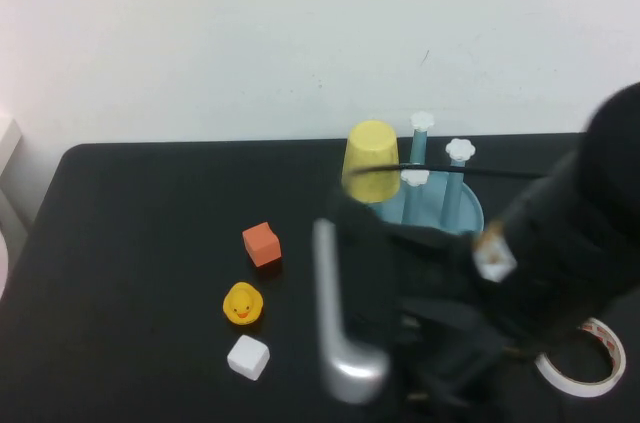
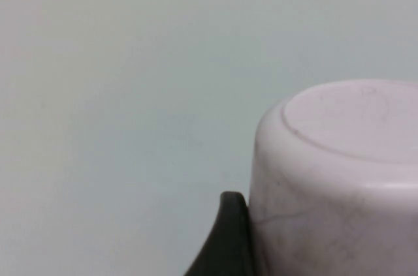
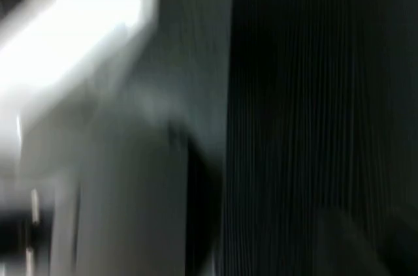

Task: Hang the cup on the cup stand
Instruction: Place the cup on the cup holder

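Two grippers concern us. Closest to a lens, filling the lower right of the left wrist view, is the pale pink tapered plastic cup [image 2: 333, 178], bottom up. One dark finger [image 2: 225, 240] of the left gripper [image 2: 313, 256] lies against its side, so we judge that the gripper is clamped on the cup. Only pale wall shows behind it, and the high view shows only a sliver of the cup at its left edge. We think the cup is carried inverted so that its mouth can go down over a post.

In the high view the right gripper [image 1: 420, 343] is a dark blur at the lower centre, well above the black table [image 1: 140, 243]. It is closing, but we cannot tell its purpose.

At the lower right lies a white tape roll [image 1: 585, 363]. Left of centre sit a small white cube [image 1: 248, 356], a yellow toy duck [image 1: 242, 303] and an orange cube [image 1: 262, 244], all apart from the work.

Farther back stands the round blue-teal cup stand [image 1: 440, 205]. An upturned yellow plastic cup [image 1: 371, 158] sits at its left side, seemingly on a post. Three posts with white flower caps [image 1: 460, 150] are free, so one could receive the pink cup.
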